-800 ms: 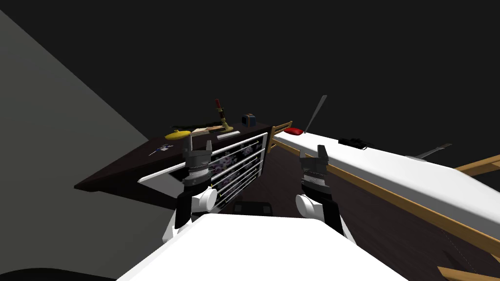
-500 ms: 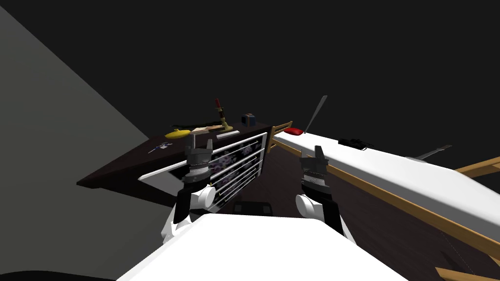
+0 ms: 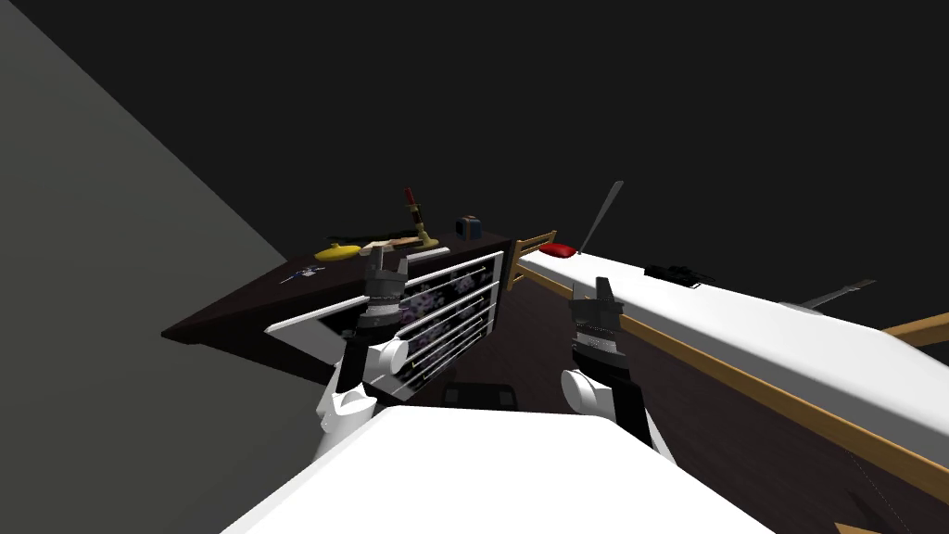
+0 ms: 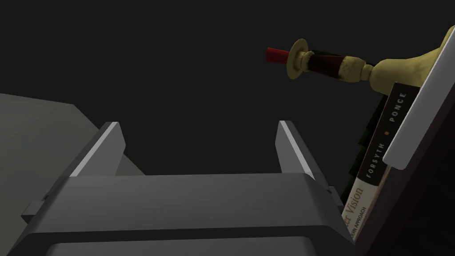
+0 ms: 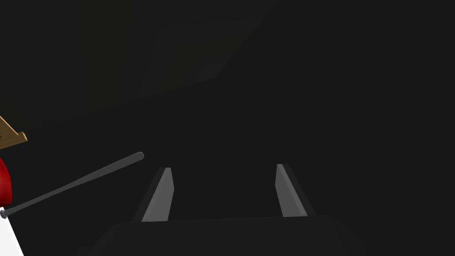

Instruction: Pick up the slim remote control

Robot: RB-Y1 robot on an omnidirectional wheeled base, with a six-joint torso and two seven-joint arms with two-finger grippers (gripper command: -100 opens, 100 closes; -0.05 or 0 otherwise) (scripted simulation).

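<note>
The slim remote (image 3: 432, 251) is a thin light grey bar lying at the front edge of the dark dresser top (image 3: 269, 297). In the left wrist view the remote (image 4: 420, 111) lies beside a book (image 4: 377, 164), just off to the side of my fingers. My left gripper (image 3: 386, 262) hovers at the dresser's front edge, a little short of the remote. Its fingers stand open around nothing (image 4: 198, 126). My right gripper (image 3: 602, 286) is held over the floor between dresser and bed, open and empty (image 5: 223, 169).
On the dresser also stand a candlestick with a red candle (image 3: 419, 222), a yellow object (image 3: 335, 251) and a blue box (image 3: 468, 225). A white bed with a wooden frame (image 3: 741, 324) runs along the right, carrying a red cushion (image 3: 557, 249), a bat (image 3: 599, 218) and a black item (image 3: 674, 272).
My left arm has reached forward and up, bringing its gripper closer to the things on the dresser top. The right arm has stayed in place.
</note>
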